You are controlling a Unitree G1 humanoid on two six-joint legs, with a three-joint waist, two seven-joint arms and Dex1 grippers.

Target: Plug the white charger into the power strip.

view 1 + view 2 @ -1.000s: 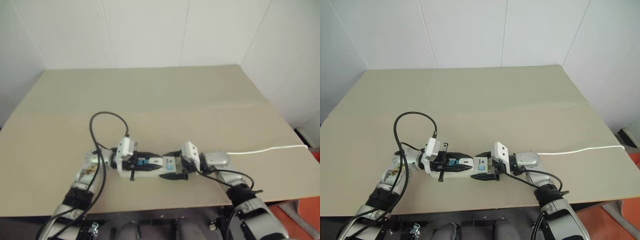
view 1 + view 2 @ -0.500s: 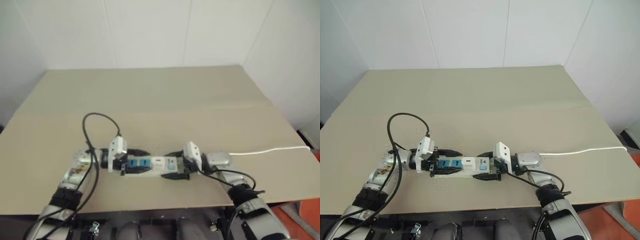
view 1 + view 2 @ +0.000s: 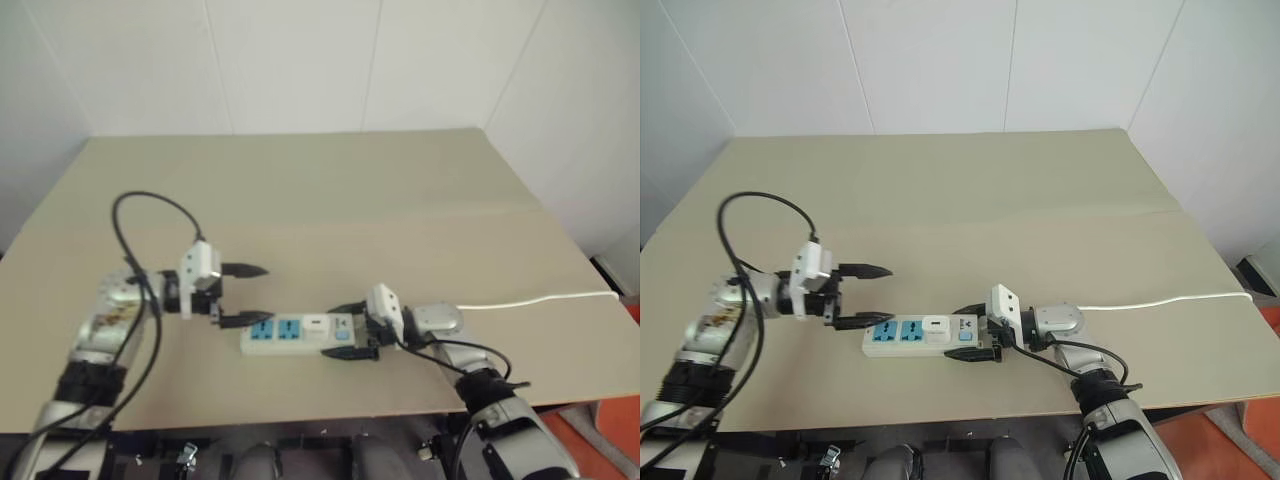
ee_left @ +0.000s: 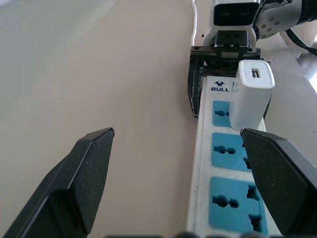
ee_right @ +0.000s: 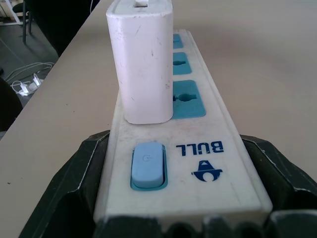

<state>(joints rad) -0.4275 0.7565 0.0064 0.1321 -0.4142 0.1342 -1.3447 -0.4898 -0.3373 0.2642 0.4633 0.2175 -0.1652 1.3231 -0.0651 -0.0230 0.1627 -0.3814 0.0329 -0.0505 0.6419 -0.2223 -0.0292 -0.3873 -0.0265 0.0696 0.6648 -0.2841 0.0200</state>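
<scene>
The power strip (image 3: 902, 336) lies flat near the table's front edge, with blue socket faces and a blue switch (image 5: 147, 166). The white charger (image 3: 936, 327) stands upright in the socket nearest the switch, seen close in the left wrist view (image 4: 252, 94) and in the right wrist view (image 5: 141, 64). My left gripper (image 3: 890, 294) hangs open just left of the strip's free end, raised off the table, holding nothing. My right gripper (image 3: 952, 334) is shut on the strip's switch end, one black finger (image 5: 84, 173) along each long side.
The strip's thin white cord (image 3: 1160, 301) runs right along the table (image 3: 970, 200) to its right edge. A black cable (image 3: 760, 205) loops above my left wrist. White walls close the back and right. The front edge is close to the strip.
My left gripper has opened and drawn away to the left and upward from the strip. The charger stays standing in its socket. The right gripper has kept still on the strip.
</scene>
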